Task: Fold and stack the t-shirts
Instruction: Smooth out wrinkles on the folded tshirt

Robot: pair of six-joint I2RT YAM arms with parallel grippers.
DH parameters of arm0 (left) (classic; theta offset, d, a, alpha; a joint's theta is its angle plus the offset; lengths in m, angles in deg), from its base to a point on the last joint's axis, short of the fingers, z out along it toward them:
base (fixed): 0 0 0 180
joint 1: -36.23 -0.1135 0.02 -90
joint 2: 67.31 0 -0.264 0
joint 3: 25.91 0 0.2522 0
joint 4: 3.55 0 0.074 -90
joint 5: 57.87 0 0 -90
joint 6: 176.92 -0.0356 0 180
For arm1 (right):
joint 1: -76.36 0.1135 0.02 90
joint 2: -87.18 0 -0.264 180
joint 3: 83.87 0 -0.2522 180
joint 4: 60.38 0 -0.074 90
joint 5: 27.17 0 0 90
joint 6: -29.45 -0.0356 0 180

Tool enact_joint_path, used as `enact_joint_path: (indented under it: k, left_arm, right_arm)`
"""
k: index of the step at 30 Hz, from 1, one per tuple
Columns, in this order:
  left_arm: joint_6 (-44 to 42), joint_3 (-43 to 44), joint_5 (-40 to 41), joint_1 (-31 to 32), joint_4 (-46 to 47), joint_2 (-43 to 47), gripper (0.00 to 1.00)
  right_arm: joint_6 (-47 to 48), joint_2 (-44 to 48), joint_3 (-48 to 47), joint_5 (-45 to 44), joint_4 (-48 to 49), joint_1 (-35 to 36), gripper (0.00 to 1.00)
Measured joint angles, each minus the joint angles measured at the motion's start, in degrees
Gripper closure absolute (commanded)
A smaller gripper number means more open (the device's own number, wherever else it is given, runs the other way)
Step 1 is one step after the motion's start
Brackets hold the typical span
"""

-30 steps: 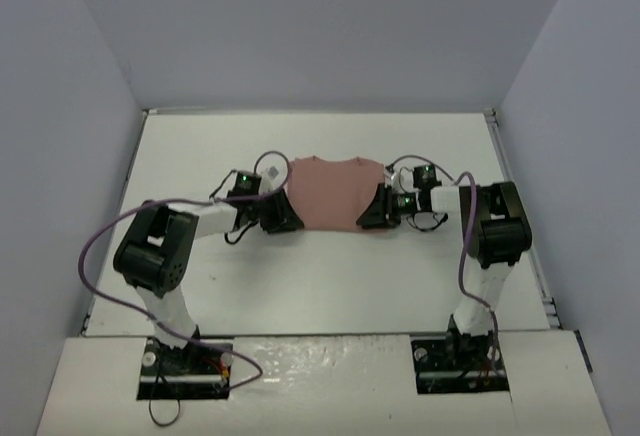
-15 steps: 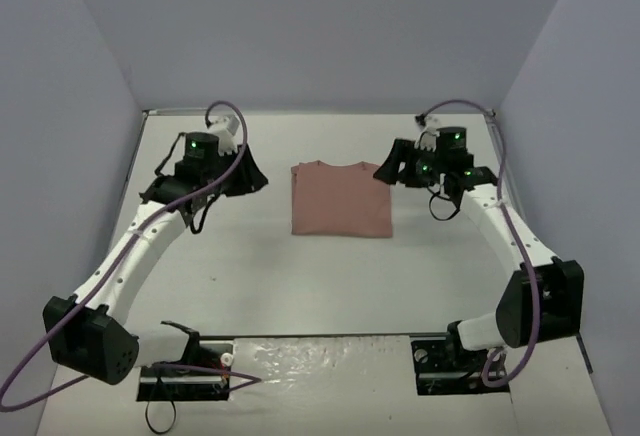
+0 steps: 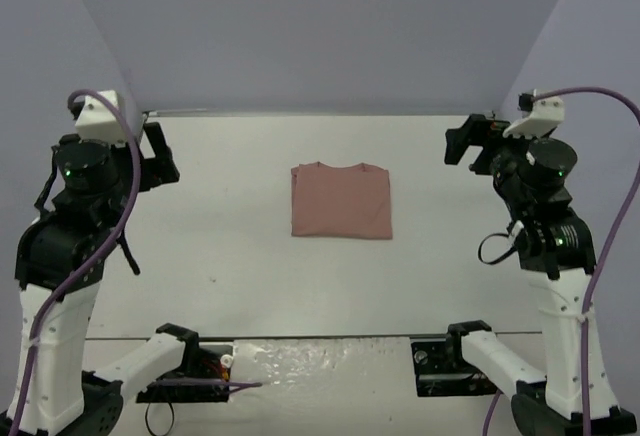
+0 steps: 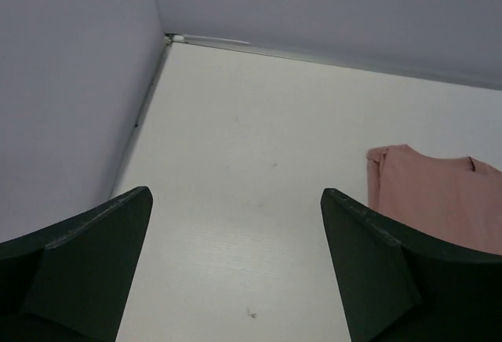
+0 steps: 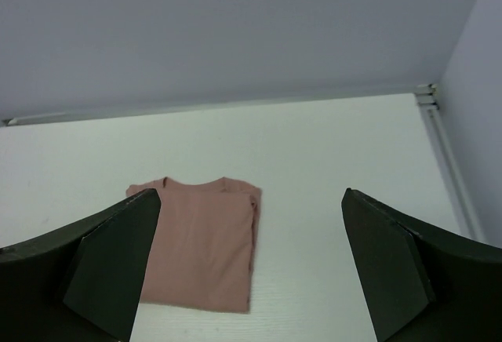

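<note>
On the white tabletop (image 3: 250, 266), mid-way across, the folded pink t-shirt (image 3: 341, 201) lies flat, collar toward the far wall, its collar-to-hem axis running far to near. It sits between the arms, plainly nearer the right one. Left end effector (image 3: 160, 153) and right end effector (image 3: 468, 144) hang high at the sides — jaws spread wide, empty. The right wrist view takes in the whole shirt; the left wrist view catches only its collar corner.

table (image 3: 250, 276): white, matte | walls (image 3: 320, 26): pale lavender, on three sides
</note>
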Motion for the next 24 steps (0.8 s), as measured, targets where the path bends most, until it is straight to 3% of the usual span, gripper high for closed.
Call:
enact_joint_path:
  k: [5,10,24]
  left_arm:
    - [-2.57,0.32,7.89,0.25,-2.73,3.87,0.03]
    - [-4.04,-2.15,12.57,1.26,-3.75,6.08,0.03]
    - [-4.03,-9.38,17.77,1.84,-3.29,12.3,0.03]
  right_arm:
    - [3.09,6.32,-0.02,-7.66,-1.44,0.0,0.0]
    - [5.26,8.97,-0.01,-12.01,-1.58,0.0,0.0]
    - [7.93,8.79,3.88,-15.81,-2.78,1.57,0.0]
